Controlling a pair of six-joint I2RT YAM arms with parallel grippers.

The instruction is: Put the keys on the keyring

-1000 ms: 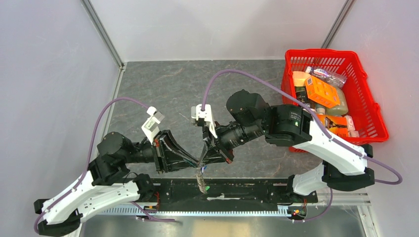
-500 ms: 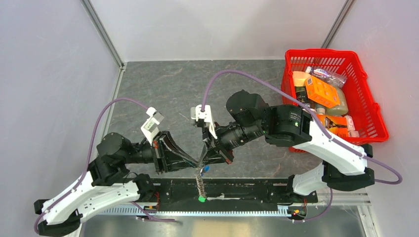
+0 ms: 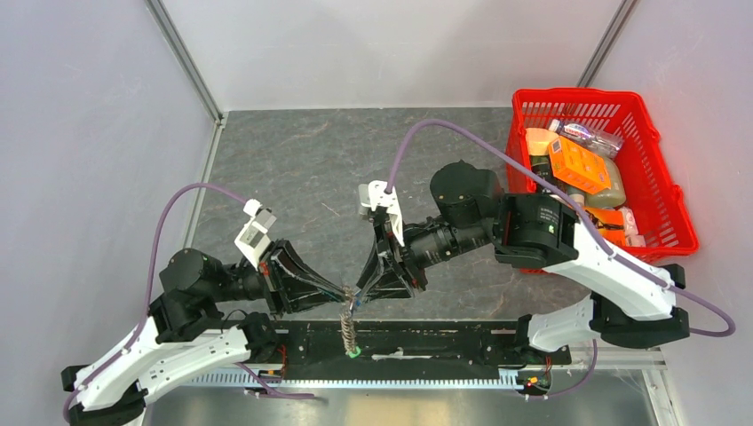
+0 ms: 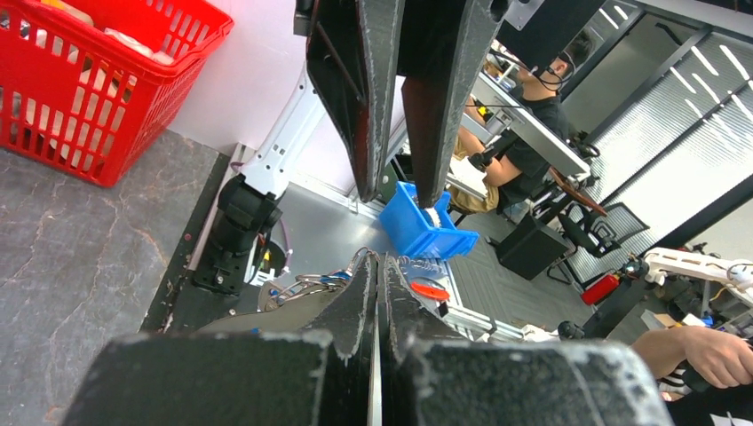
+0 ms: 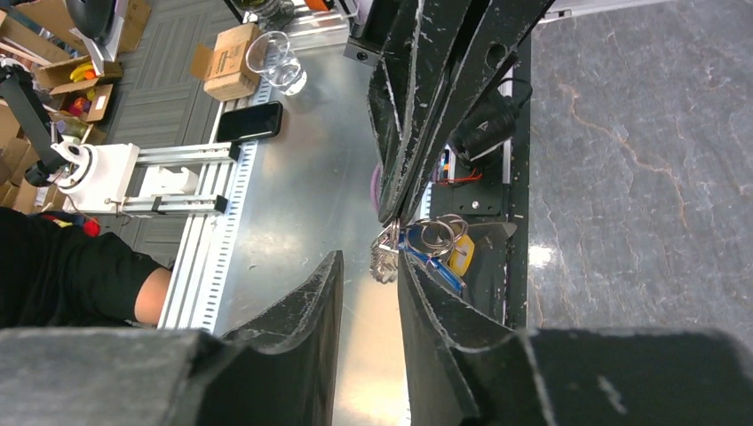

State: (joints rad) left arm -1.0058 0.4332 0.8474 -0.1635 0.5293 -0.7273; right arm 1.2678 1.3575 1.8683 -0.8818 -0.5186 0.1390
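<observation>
1. The left gripper (image 3: pixel 342 295) has its fingers pressed flat together, and it pinches the keyring (image 5: pixel 433 234) at its very tips.
2. The right gripper (image 3: pixel 360 296) faces it from the opposite side, with its tips just beside the left ones. In its own wrist view its fingers stand apart, a bare gap shows between them, and nothing is caught in that gap.
3. The keyring hangs in the air between the two grippers, over the near edge of the table (image 3: pixel 293 169). Only the left fingertips hold it up.
4. Its twisted chain (image 3: pixel 347 324) drops straight down from the pinch. It ends in the green tag (image 3: pixel 353 352), which sits over the black rail (image 3: pixel 444 342) joining the arm bases.
5. In the right wrist view, a blue-capped key (image 5: pixel 437 269) and a yellow-capped key (image 5: pixel 460 254) bunch with the silver rings just below the left fingertips. Whether each key is threaded onto the loop cannot be told from the tangle.
6. Further out, the grey stone-patterned table stretches behind both arms.
7. A red basket (image 3: pixel 533 102) packed with bottles and packets stands at the far right of the table, well apart from the grippers.
</observation>
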